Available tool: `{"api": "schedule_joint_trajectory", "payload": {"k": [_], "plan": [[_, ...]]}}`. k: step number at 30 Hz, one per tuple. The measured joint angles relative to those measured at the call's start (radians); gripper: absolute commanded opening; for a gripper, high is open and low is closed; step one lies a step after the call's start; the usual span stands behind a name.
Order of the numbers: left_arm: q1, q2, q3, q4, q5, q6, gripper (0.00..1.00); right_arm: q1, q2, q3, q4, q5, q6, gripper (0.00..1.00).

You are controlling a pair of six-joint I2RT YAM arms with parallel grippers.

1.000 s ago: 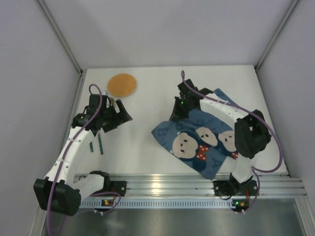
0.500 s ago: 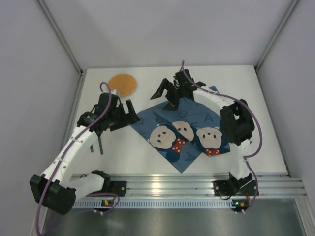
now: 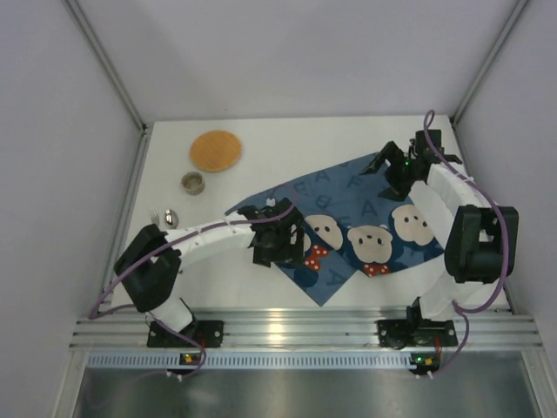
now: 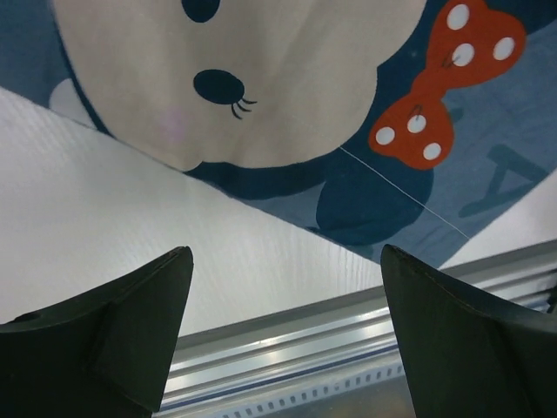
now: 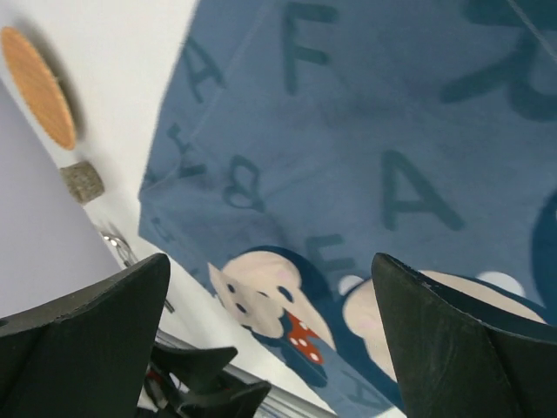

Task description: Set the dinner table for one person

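Under the left claw (image 4: 287, 252) the mat (image 4: 348, 104) is cloth: matt, soft-looking, with the bear print lying flat in the weave. The table (image 4: 104, 200) just beside it is smooth white with faint fine ribbing and a low sheen. The fingers (image 4: 122, 331) are matt black plastic. Past them, the rail (image 4: 305, 340) is brushed metal and shiny. Far off from the right claw (image 5: 270, 257), the disc (image 5: 36, 87) looks grainy and cork-like.

Left pincer (image 4: 285, 252), right pincer (image 5: 270, 258) seemingly spread
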Motion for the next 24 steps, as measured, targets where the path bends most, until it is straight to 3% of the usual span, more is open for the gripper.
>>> {"api": "schedule_joint_trajectory", "payload": {"k": [7,10,13,14,15,24], "plan": [[-0.045,0.190,0.051,0.045,0.026,-0.026,0.92,-0.091,-0.002,-0.062,-0.102,0.006,-0.097,1.00],[-0.049,0.225,0.093,0.061,0.030,-0.029,0.86,-0.100,-0.008,-0.063,-0.116,0.006,-0.120,1.00],[-0.050,0.265,0.138,0.063,0.035,-0.032,0.51,-0.100,-0.010,-0.064,-0.119,0.006,-0.138,1.00],[-0.049,0.277,0.149,0.064,0.039,-0.031,0.34,-0.100,-0.010,-0.066,-0.119,0.006,-0.142,1.00],[-0.049,0.286,0.156,0.071,0.040,-0.031,0.00,-0.100,-0.010,-0.068,-0.120,0.006,-0.147,1.00],[-0.037,0.227,0.090,0.049,-0.006,-0.006,0.00,-0.100,0.031,-0.139,-0.096,0.022,-0.177,1.00]]}}
